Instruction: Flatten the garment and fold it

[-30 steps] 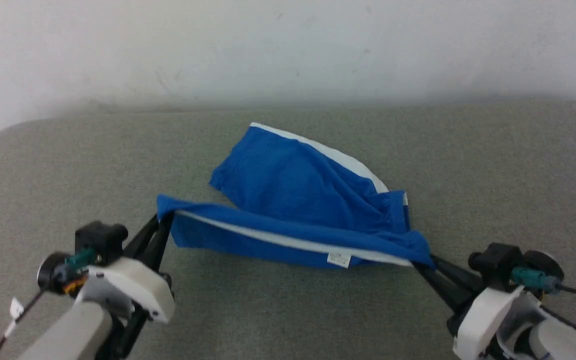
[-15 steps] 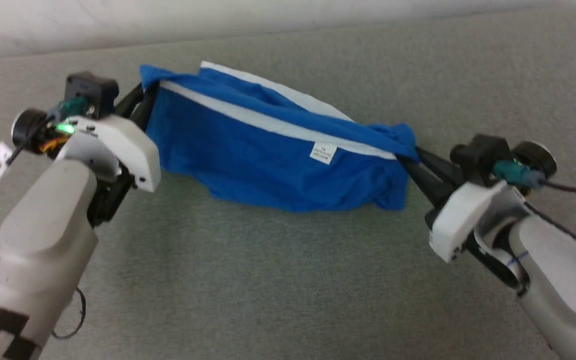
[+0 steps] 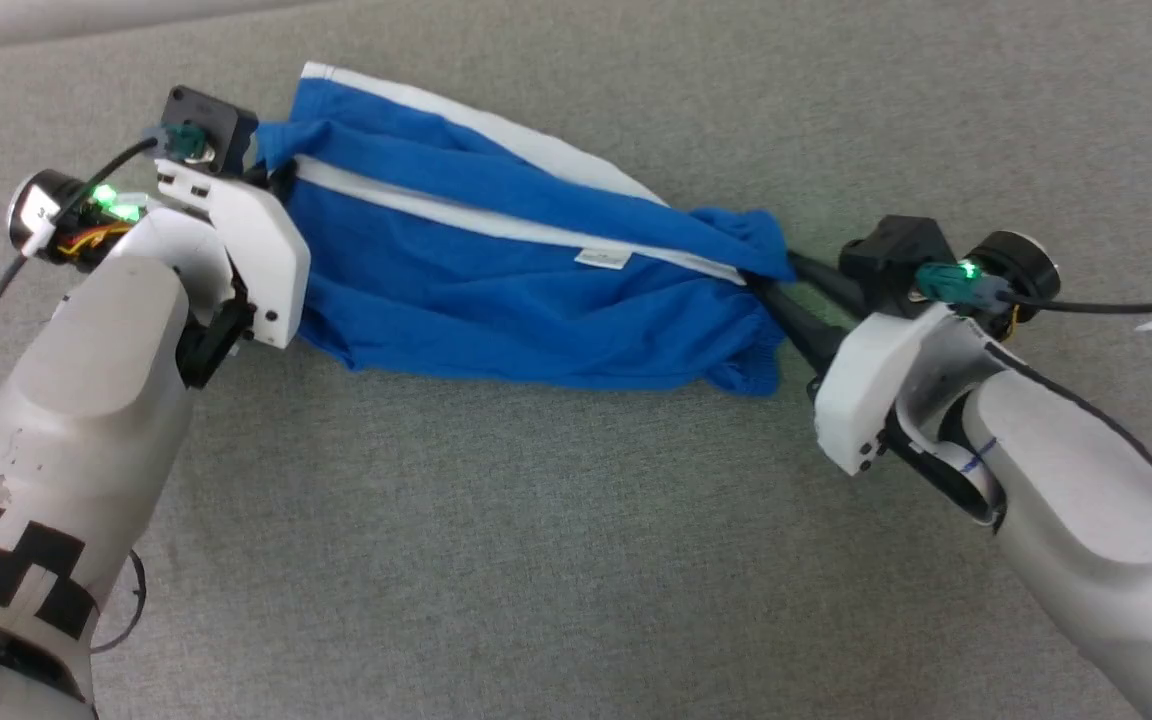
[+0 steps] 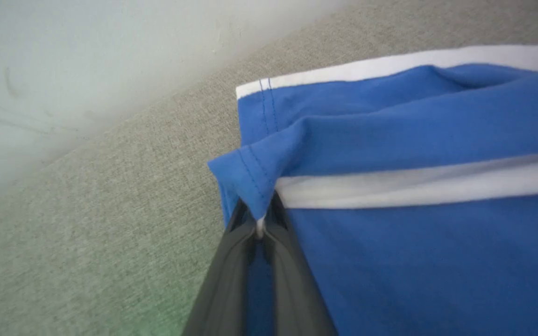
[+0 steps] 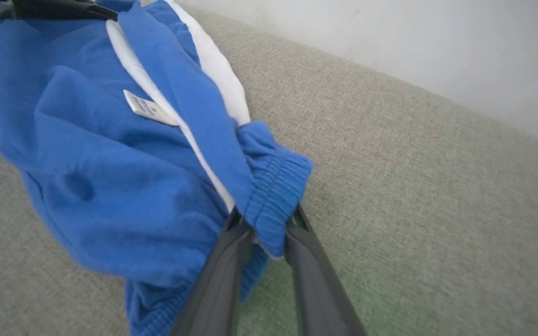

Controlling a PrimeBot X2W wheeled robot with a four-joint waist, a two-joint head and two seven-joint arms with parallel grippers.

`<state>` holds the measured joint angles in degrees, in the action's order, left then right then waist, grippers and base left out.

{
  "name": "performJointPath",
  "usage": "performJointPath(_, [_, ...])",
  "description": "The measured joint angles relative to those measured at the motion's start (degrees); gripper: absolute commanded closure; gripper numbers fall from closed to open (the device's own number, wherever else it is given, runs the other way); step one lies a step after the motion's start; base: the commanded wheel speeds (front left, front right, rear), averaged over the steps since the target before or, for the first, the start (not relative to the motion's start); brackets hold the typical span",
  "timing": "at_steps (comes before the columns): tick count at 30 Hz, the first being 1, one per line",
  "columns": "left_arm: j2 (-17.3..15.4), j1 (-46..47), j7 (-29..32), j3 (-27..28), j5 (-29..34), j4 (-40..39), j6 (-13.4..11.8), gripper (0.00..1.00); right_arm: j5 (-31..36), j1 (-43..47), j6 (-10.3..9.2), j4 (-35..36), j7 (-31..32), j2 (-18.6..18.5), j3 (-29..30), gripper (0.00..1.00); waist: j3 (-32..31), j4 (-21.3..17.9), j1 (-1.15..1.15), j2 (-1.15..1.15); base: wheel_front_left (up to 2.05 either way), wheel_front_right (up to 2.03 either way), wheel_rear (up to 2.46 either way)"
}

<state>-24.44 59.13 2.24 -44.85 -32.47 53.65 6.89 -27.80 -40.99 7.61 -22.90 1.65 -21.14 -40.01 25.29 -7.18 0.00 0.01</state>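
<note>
My left fingers clench a hem corner of the shorts; my right fingers grasp the waistband. They hang stretched between, over the grey surface, blue, rumpled, white-striped.

Soft matt garment, rough woven surface

Light was soft and even, no glare, just a thin shadow under the garment at 6 o'clock. My wrist LEDs tinted the grey cushion green. Left wrist view was mushy: wall at 10 o'clock smeared, my fingers out of focus at 6.
</note>
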Motion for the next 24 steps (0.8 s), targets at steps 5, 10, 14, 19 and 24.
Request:
performJointPath(5, [-0.4,0.0,-0.9,-2.4,-0.9,1.3,0.1,0.0,-0.1,0.9,0.0,2.1,-2.3,-1.8,1.5,0.0,-2.3,0.0,0.01,0.0,0.0,0.0,0.0])
performJointPath(10, [-2.0,0.4,2.0,-6.0,-3.7,-0.9,0.2,0.0,0.1,5.0,0.0,6.5,-1.6,-4.2,3.5,0.0,-6.0,0.9,0.0,0.0,0.0,0.0,0.0])
performJointPath(14, [-4.5,2.6,8.7,-9.4,-6.9,-4.0,0.2,0.0,0.7,8.1,0.0,10.6,0.3,-5.4,5.2,0.0,-8.9,1.6,-0.01,0.0,0.0,0.0,0.0])
performJointPath(19, [-8.1,3.6,21.1,-14.2,-12.9,-8.5,0.2,0.0,1.6,10.3,0.0,14.2,2.5,-5.6,7.0,0.0,-11.0,1.9,-0.02,0.0,0.0,0.0,0.0])
performJointPath(24, [-10.5,4.1,30.2,-17.3,-18.6,-11.8,0.2,0.0,2.1,11.4,0.0,15.9,4.4,-5.2,6.8,0.0,-10.3,1.2,-0.01,0.0,0.0,0.0,0.0])
